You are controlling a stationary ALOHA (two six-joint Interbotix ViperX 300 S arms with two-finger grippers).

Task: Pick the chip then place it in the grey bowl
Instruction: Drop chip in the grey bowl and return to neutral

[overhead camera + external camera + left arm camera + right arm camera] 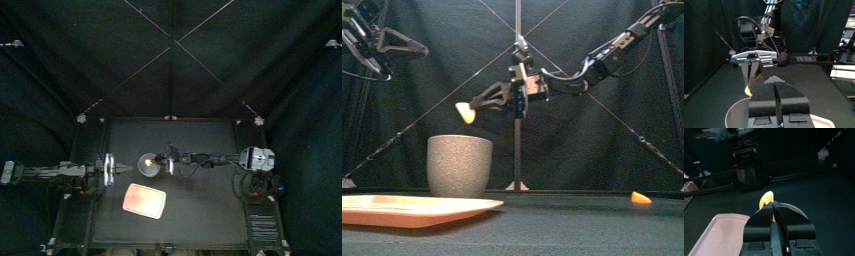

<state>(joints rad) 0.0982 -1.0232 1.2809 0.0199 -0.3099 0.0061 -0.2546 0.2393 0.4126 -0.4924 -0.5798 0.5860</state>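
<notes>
**Pink tray and a stray orange bit on the black table**

A flat pink tray point(144, 202) lies on the black table point(207, 205), toward the front and a little left of the middle, turned slightly askew to the table's edge. Seen from table height it is a low, shallow slab with a thin raised rim, and it runs off the left side of the view. Well apart from it, far over on the right, a small orange toy point(640, 198) rests on the tabletop. It looks like a rounded wedge, too small to tell more, and from above I can't pick it out
</notes>
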